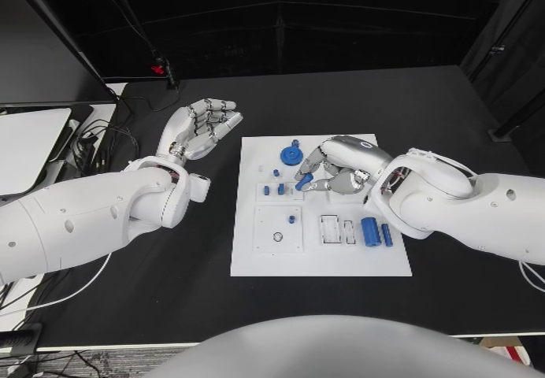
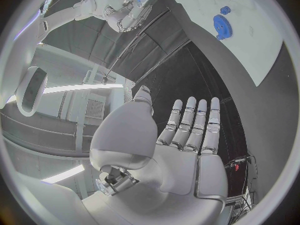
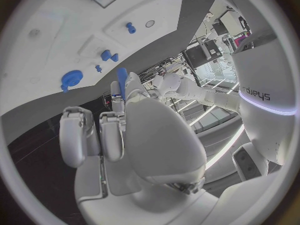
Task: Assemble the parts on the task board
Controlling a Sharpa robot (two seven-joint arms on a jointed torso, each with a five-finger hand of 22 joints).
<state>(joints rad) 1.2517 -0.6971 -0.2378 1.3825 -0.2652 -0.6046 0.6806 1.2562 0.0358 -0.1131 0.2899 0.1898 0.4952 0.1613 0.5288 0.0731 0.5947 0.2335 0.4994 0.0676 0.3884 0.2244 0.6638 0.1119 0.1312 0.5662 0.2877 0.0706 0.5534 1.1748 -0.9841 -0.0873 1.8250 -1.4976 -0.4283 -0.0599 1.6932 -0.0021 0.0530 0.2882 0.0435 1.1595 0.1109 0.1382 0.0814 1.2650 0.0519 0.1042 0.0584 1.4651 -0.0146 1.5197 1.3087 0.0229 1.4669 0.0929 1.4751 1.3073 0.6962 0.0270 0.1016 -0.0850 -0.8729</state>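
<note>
A white task board (image 1: 320,260) lies in the middle of the black surface (image 1: 375,94). The right hand (image 1: 336,167) is over the board's upper part, fingers curled, pinching a small blue peg (image 1: 305,180) that points down toward the board. Just beside that hand, at the board's far end, lies a blue gear (image 1: 292,153). Small blue pieces (image 1: 274,189) stand in a row near the board's left edge, another small blue pin (image 1: 292,220) sits lower down, and two blue cylinders (image 1: 377,233) lie side by side near the right edge. The left hand (image 1: 202,127) is held off the board to its left, fingers apart and holding nothing.
</note>
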